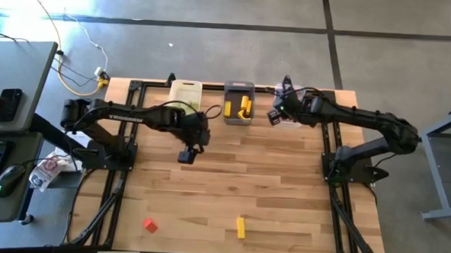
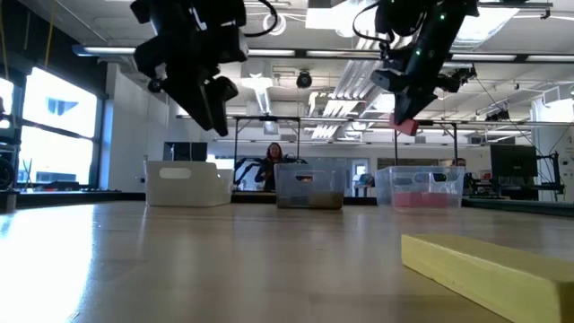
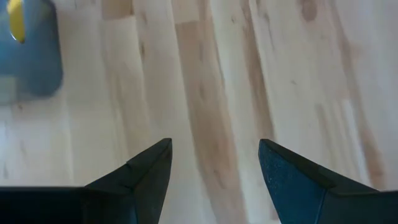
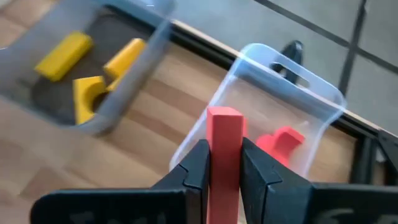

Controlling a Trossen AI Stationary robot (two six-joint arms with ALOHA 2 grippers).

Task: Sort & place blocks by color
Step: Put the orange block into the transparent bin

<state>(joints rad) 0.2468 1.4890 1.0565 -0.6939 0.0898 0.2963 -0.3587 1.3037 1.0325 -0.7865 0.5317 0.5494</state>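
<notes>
Right claw (image 4: 224,163) is pinching a red bar (image 4: 224,134) by its flat sides above the clear bin (image 4: 323,99), looking light, rigid and easy to hold, while left claw (image 3: 214,168) is hovering open mid-table.

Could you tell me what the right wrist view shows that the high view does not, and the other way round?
Only the right wrist view shows the right gripper shut on a red block, with red pieces already in the clear bin.

Only the high view shows the left gripper open above the table, the white bin, and a red block near the front edge and a yellow bar still unsorted.

Both show the dark grey bin holding yellow blocks.
</notes>
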